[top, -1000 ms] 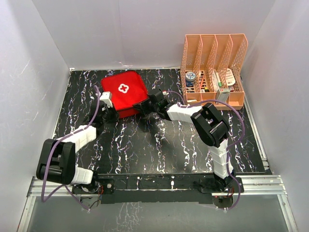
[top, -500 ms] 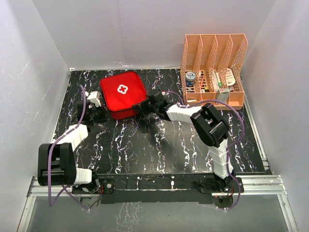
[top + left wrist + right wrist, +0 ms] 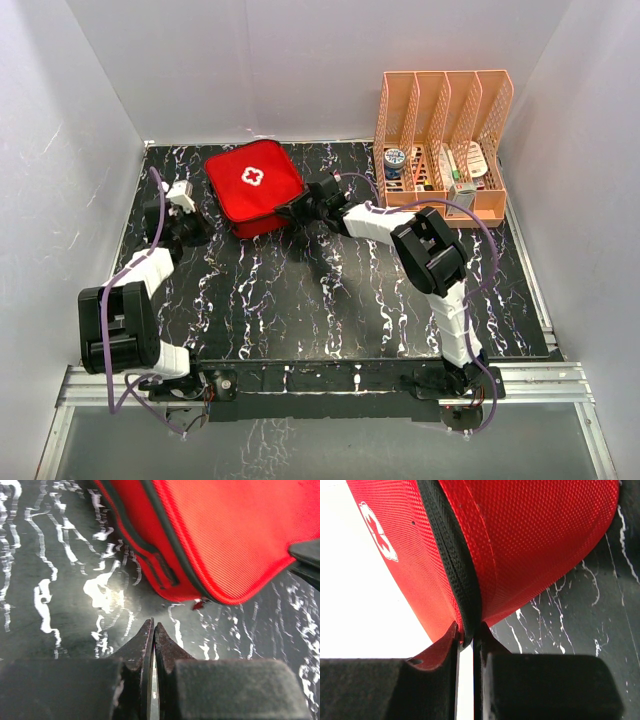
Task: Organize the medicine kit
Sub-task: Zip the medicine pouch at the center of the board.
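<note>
1. Top external view: the medicine kit [image 3: 255, 187] lies zipped shut with its white cross [image 3: 253, 180] facing up. It sits at an angle on the far left part of the black marbled table [image 3: 330, 300]. The right gripper [image 3: 297, 208] reaches in from the right and meets the kit's near right corner. The left gripper [image 3: 200, 230] sits just left of the kit, apart from it. The orange-pink file rack [image 3: 445, 110] stands in the far right corner, well apart from the kit, with small items in its compartments.

2. Left wrist view: the left gripper [image 3: 154, 626] is clenched on nothing, its tips pressed together over the table [image 3: 60, 580]. The medicine kit [image 3: 225, 540] fills the far right of the frame. Its rounded corner lies just beyond the tips and does not touch them. A dark shape [image 3: 306, 562] at the right edge may be the other arm, but too little shows to be sure.

3. Right wrist view: the right gripper [image 3: 469, 632] is pinched tight on the medicine kit [image 3: 530, 545] at its black zip seam, with red fabric caught between the fingers. The white cross [image 3: 377, 530] shows on the lid at the left, and the table [image 3: 590, 615] at the lower right.
</note>
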You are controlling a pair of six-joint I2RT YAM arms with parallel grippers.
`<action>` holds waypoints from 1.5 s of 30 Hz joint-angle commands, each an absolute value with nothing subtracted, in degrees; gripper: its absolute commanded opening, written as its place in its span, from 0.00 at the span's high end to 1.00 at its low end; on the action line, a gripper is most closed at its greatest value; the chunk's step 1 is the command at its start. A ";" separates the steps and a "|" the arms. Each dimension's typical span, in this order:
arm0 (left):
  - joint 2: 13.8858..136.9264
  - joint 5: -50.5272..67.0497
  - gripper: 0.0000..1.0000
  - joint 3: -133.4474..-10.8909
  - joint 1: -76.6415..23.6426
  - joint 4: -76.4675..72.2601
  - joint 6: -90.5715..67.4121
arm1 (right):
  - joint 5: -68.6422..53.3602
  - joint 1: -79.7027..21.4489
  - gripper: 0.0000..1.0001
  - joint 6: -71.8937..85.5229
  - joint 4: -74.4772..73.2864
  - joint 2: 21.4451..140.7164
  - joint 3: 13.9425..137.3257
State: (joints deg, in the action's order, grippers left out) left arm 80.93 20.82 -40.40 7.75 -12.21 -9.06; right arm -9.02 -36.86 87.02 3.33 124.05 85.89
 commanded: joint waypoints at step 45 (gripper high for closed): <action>87.70 16.79 0.53 -38.71 -3.11 -33.74 -3.46 | -9.40 -35.77 1.00 84.11 3.69 126.88 84.10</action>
State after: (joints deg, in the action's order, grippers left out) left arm 88.84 17.04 -36.34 -2.85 -31.05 -3.29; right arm -10.94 -35.99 85.71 6.85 125.25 85.58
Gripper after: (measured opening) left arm 0.534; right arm 0.077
